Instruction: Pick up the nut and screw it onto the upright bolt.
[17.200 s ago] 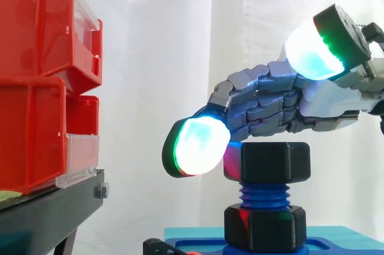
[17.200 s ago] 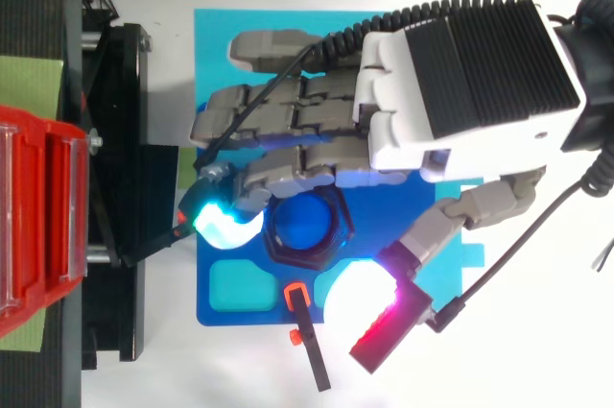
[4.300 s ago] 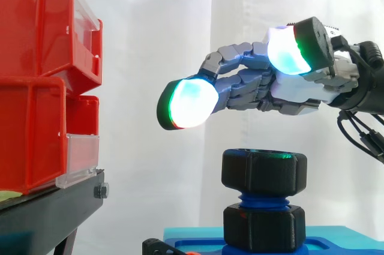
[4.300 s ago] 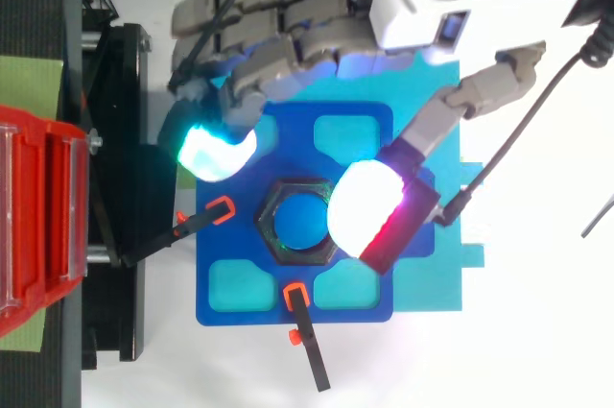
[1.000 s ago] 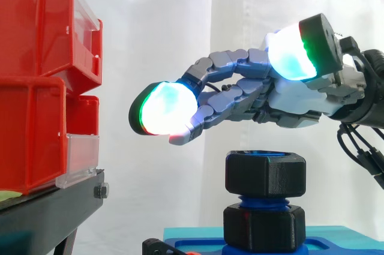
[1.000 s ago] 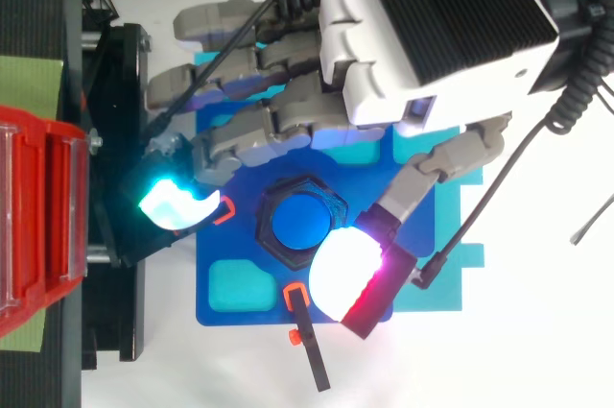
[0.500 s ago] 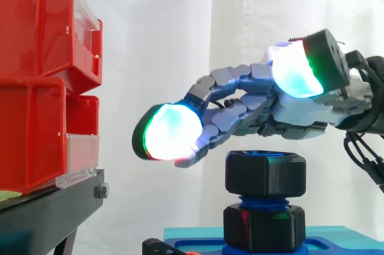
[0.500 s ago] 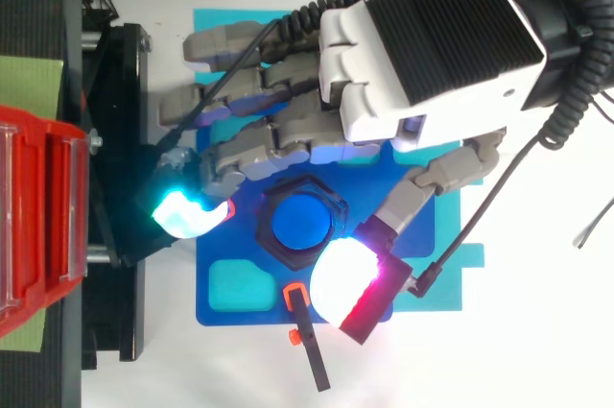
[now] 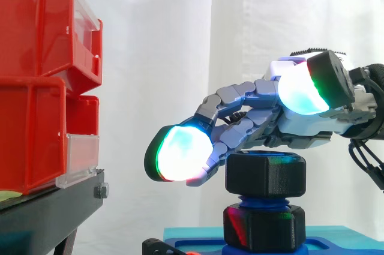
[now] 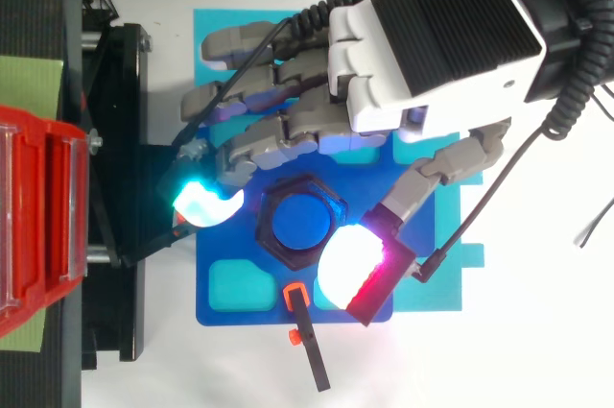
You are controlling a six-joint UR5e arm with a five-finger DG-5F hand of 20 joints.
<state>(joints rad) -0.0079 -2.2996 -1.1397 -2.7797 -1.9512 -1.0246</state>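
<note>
The black nut (image 9: pixel 265 174) sits on the top of the upright blue bolt (image 10: pixel 299 221), a little thread showing between it and a second black nut (image 9: pixel 264 228) at the base. The hand (image 10: pixel 432 43) hangs just over it, spread and loosely bent, gripping nothing: fingers along the far side reaching left, thumb on the near side. The nut looks like stiff, light plastic, probably slick; opposite flats seem the surest hold
</note>
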